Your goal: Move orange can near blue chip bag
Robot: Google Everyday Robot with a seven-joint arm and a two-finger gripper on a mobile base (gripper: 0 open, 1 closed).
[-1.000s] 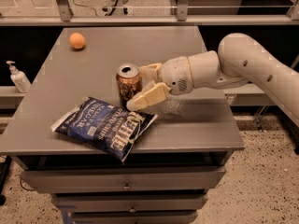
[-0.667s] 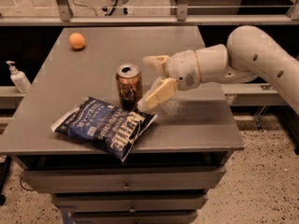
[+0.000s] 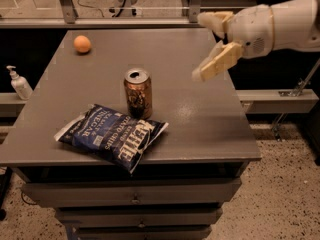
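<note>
Camera view, nearest first: desk (image 3: 210,134) front edge, with drawers below. On the near-left part of the top lies the blue chip bag (image 3: 112,141), flat, one corner at or just over the front edge. Directly behind it stands the orange can (image 3: 138,93), upright, tab end up, its base right at the bag's far edge. You cannot tell whether the two touch.

Further back and to the right, the gripper (image 3: 201,47) hangs above the desk's right side, well apart from the can. Jaws spread wide, nothing between them. Far left corner: a small orange fruit (image 3: 82,44), well apart from everything else. A pump bottle (image 3: 19,83) sits off the desk to the left.

Progress, as a judgement: the can looks placed where you want it, just beside the bag and free of the jaws, so the move reads as done. If anything is left, it is only to hold the arm clear so the can is not knocked over.
</note>
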